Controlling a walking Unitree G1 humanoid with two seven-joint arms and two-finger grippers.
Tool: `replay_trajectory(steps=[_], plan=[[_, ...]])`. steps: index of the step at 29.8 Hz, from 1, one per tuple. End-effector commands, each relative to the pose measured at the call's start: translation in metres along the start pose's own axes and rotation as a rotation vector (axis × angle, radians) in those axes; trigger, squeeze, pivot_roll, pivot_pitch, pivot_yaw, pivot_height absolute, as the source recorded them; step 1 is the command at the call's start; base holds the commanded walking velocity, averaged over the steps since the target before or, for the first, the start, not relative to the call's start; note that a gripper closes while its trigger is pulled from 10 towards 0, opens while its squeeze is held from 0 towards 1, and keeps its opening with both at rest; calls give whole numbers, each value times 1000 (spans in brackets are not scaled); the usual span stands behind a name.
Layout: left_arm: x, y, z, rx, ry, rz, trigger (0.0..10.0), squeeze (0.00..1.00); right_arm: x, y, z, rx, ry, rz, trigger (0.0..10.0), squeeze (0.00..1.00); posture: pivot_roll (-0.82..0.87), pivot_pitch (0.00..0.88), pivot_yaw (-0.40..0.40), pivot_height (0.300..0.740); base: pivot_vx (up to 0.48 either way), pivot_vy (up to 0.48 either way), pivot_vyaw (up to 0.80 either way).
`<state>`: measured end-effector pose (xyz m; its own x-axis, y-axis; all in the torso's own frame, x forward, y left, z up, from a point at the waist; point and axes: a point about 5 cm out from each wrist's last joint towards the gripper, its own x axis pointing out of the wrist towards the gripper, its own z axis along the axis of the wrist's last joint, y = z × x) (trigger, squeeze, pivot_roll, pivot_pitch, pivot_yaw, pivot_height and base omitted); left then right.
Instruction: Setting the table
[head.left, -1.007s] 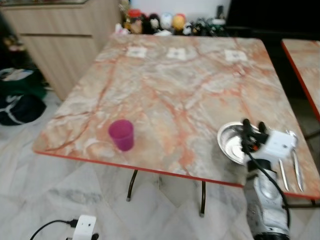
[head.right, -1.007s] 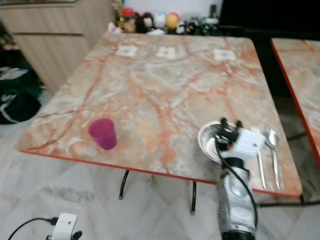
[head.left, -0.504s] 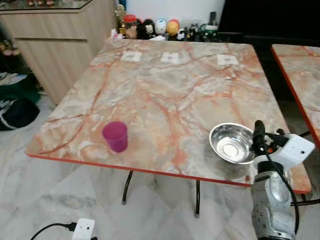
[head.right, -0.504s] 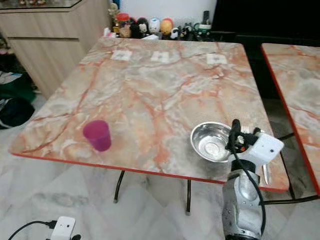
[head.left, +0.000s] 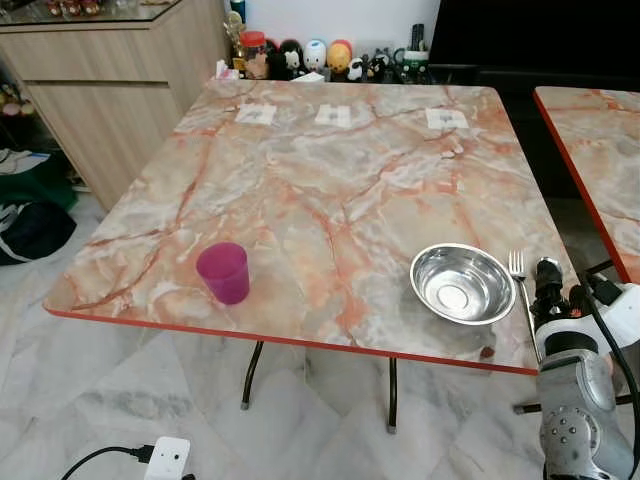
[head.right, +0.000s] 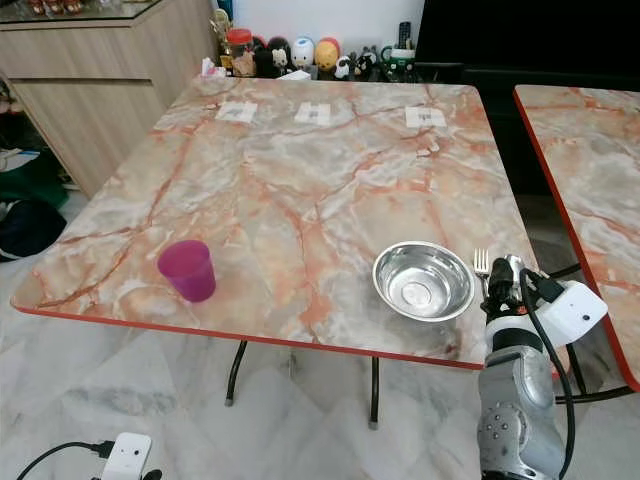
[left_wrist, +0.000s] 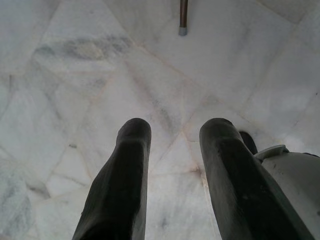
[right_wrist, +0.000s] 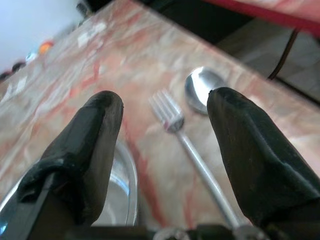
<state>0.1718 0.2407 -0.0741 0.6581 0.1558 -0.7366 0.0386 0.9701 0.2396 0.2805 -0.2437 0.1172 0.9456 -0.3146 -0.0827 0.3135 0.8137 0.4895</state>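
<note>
Right claw (right_wrist: 165, 150) has drawn back off steel bowl (head.left: 463, 283) toward table's right edge, fingers spread wide, empty. Fork (right_wrist: 192, 150) and spoon (right_wrist: 200, 90) lie just right of bowl; pink cup (head.left: 223, 272) well left of bowl. Bowl looks placed. Left claw (left_wrist: 172, 175) idle, parted, over floor (left_wrist: 75, 75).

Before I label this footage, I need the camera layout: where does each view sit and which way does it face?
Left eye view: head camera, looking forward and down at the marble table with pink cup, steel bowl and right arm.
Right eye view: the same scene, slightly shifted; right gripper beside the bowl.
Left wrist view: faces the floor tiles past the open left gripper.
Right wrist view: looks along the open right gripper at fork and spoon.
Shared: the bowl and fork appear in the eye and right wrist views.
</note>
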Motion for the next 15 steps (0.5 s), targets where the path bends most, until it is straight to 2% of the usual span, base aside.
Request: replay_trajectory(steps=[1, 15], plan=[[-2, 1, -6, 1, 20, 2, 10000, 0, 0, 1, -11, -31, 78, 17, 10000, 0, -47, 94, 29, 740, 0, 0, 0], [-2, 2, -6, 1, 20, 6, 10000, 0, 3, 9, -19, 6, 139, 85, 10000, 0, -44, 93, 28, 740, 0, 0, 0]])
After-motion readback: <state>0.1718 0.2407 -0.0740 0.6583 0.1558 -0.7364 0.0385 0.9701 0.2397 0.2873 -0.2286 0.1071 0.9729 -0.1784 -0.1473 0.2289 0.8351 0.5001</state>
